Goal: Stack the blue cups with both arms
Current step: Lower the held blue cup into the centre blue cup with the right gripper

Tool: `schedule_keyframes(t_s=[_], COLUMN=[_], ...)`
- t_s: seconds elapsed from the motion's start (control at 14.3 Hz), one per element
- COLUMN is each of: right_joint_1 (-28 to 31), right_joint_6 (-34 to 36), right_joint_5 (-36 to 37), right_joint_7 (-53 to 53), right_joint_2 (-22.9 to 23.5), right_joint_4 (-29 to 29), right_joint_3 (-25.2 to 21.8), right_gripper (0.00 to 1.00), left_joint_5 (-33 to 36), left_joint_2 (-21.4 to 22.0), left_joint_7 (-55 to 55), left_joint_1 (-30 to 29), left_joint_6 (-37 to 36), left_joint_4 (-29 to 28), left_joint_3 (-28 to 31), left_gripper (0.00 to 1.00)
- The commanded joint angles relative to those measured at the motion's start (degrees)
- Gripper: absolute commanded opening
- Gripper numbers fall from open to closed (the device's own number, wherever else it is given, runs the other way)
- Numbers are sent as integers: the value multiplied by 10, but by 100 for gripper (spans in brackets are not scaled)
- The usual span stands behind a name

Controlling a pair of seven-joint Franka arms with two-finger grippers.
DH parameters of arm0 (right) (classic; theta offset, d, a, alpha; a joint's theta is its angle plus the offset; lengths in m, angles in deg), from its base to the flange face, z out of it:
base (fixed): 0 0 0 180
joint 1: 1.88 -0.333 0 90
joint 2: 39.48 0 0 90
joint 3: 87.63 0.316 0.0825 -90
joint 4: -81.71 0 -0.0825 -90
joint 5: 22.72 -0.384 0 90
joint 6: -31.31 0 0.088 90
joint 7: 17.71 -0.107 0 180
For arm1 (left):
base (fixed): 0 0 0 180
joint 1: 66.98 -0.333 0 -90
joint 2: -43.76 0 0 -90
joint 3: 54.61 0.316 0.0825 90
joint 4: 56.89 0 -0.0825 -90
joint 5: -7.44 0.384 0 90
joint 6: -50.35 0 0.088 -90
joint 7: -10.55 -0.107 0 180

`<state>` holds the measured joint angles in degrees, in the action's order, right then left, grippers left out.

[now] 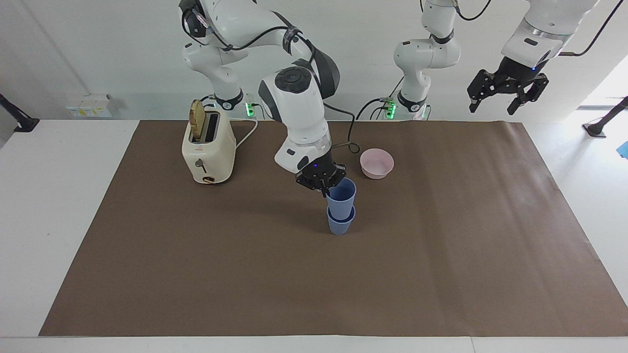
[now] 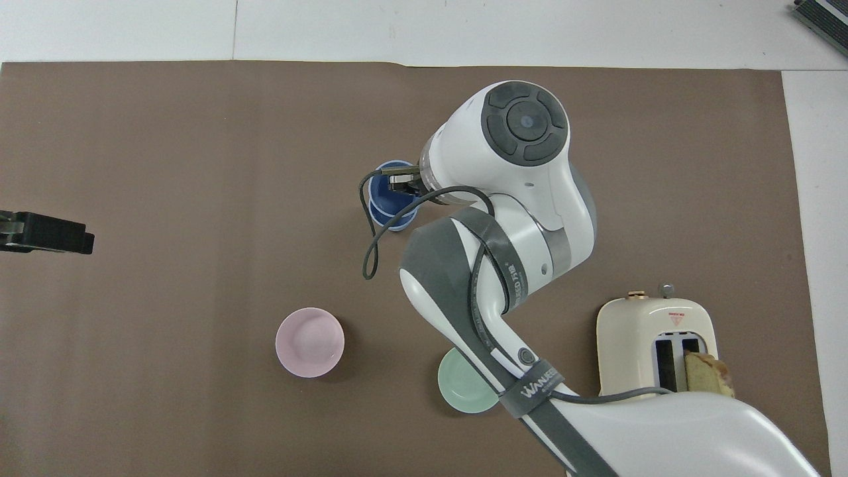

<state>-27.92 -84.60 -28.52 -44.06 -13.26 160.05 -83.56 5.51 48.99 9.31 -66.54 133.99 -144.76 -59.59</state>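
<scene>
Two blue cups stand mid-table. The lower blue cup (image 1: pixel 340 225) stands upright on the brown mat. The upper blue cup (image 1: pixel 342 197) sits partly inside it, and its upper half still shows above the lower rim. My right gripper (image 1: pixel 325 186) is shut on the upper cup's rim, on the side nearer the toaster, with one finger inside the cup. In the overhead view the cups (image 2: pixel 386 200) show beside the right gripper (image 2: pixel 402 183). My left gripper (image 1: pixel 495 102) is open and empty, and waits raised high over the left arm's end of the mat (image 2: pixel 40 232).
A cream toaster (image 1: pixel 208 147) holding a bread slice stands near the right arm's base. A pink bowl (image 1: pixel 377 163) sits beside the cups, nearer the robots. A mint-green bowl (image 2: pixel 457 392) lies under the right arm and is hidden in the facing view.
</scene>
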Motion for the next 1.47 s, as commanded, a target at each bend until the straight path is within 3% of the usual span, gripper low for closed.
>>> schedule_keyframes(t_s=[0.0,0.84,0.91,1.26,1.33,1.4], right_joint_1=[4,2,3,4,6,8], right_joint_6=[-12,-49,-49,-49,-49,-49], right_joint_5=[-16,-16,-16,-16,-15,-7], right_joint_7=[23,24,24,24,24,24], right_joint_2=[1,16,16,16,16,16], right_joint_4=[9,25,27,28,27,26], right_joint_3=[4,4,4,4,4,4], right_gripper=[0,1,21,56,71,100], left_joint_5=[-4,-4,-4,-4,-4,-4], left_joint_2=[8,8,8,8,8,8], left_joint_7=[-6,-6,-6,-7,-6,-6], left_joint_1=[-10,-10,-10,-10,-10,-10], left_joint_6=[-6,-6,-6,-6,-6,-6], left_joint_4=[-4,-4,-4,-5,-4,-4], left_joint_3=[-4,-4,-4,-4,-4,-4], left_gripper=[100,100,100,100,100,100])
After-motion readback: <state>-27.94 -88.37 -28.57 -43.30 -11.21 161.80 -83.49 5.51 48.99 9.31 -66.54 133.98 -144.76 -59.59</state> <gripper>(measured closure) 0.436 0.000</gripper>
